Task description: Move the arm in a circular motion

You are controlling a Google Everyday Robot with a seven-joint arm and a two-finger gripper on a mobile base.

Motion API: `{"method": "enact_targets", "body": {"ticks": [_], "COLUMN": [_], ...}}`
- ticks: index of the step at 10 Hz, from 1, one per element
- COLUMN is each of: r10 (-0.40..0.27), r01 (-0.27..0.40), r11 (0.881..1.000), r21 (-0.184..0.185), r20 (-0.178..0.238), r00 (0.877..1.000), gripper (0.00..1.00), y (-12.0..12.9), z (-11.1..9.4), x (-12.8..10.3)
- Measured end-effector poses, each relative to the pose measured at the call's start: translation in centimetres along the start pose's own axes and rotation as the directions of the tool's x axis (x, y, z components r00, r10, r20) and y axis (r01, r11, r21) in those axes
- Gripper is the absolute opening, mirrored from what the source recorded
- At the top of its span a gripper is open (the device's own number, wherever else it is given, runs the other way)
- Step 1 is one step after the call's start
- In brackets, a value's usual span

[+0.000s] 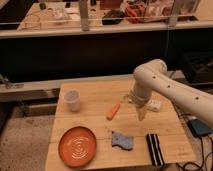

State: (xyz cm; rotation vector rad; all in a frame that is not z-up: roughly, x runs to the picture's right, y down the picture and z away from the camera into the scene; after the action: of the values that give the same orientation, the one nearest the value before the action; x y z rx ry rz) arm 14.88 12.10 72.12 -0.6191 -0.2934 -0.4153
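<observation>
Hangs the gripper (141,113) above the table (95,125), at 3 o'clock of the carrot (113,111), probably so the arm (156,82) can sweep its circle unobstructed. Cannot tell how far open; appears to carry nothing.

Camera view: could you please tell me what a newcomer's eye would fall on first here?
The big cream-white arm dominates, reaching in from the right over the wooden table, with its gripper pointing down above the table's right-centre. Next comes the bright orange plate at the front left. After that, the eye finds the small orange object lying near the middle, just left of the gripper.
</observation>
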Motion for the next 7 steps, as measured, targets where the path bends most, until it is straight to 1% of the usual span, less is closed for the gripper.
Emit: {"method": "enact_targets", "body": {"ticks": [1, 2, 3, 4, 6, 7], "r10": [0.015, 0.015, 0.009, -0.007, -0.060, -0.078], "r01": [-0.015, -0.016, -0.009, 0.007, 0.060, 0.078], "r11": [1.000, 1.000, 1.000, 1.000, 0.998, 0.997], "r21": [0.011, 0.015, 0.014, 0.009, -0.005, -0.006], "r20": [0.019, 0.022, 0.015, 0.000, -0.030, -0.036], "r00": [1.000, 1.000, 1.000, 1.000, 0.998, 0.996], "gripper": [0.80, 0.80, 0.80, 0.80, 0.80, 0.80], "y": [1.3, 1.8, 2.2, 2.5, 2.6, 2.7], "z": [0.3, 0.5, 0.6, 0.6, 0.7, 0.7], "x": [-0.7, -1.2, -2.0, -3.1, -6.5, -7.7]}}
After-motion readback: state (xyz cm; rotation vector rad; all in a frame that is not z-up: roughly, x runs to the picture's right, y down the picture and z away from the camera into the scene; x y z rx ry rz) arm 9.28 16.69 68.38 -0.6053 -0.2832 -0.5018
